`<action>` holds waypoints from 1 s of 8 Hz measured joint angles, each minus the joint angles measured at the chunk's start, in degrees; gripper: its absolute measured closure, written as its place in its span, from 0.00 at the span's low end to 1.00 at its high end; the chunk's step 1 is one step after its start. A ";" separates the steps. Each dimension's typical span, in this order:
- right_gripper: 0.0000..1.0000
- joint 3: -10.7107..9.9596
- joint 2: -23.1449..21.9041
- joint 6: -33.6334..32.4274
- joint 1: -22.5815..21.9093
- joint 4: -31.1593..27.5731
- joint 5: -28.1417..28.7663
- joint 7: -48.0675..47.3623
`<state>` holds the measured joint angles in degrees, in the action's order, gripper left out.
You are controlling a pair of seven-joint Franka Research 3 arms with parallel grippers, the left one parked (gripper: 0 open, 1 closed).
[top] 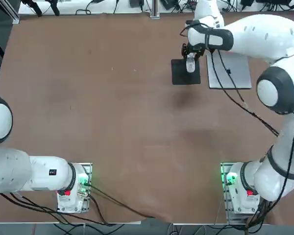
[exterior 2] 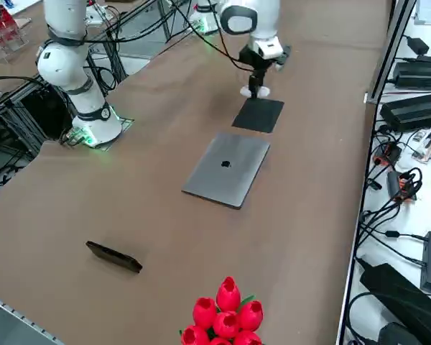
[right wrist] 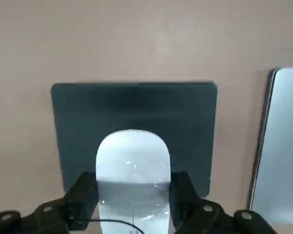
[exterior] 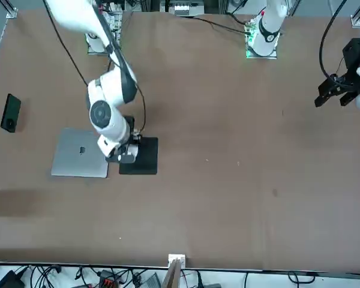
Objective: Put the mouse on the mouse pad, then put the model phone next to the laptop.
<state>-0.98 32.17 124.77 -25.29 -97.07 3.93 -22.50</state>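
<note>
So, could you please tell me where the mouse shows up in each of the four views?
Top view: the mouse sits upper right of centre, over the mouse pad, under the right gripper.
Front view: left of centre, mouse at the pad's left edge.
Right side view: upper middle, mouse just beyond the pad.
Right wrist view: mouse between the fingers.
Shared landmark: the laptop beside the pad.
</note>
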 joint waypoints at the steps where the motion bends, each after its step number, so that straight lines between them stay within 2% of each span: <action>1: 0.22 0.00 3.17 0.05 0.34 2.42 -0.34 0.00; 3: 0.22 0.01 7.18 0.08 0.40 5.95 -0.48 0.01; 6: 0.22 0.02 8.13 0.38 0.40 6.56 -0.49 0.00; 8: 0.22 0.10 9.29 2.80 0.40 6.56 -0.49 -0.01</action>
<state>-0.88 41.47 127.57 -24.89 -90.51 3.45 -22.51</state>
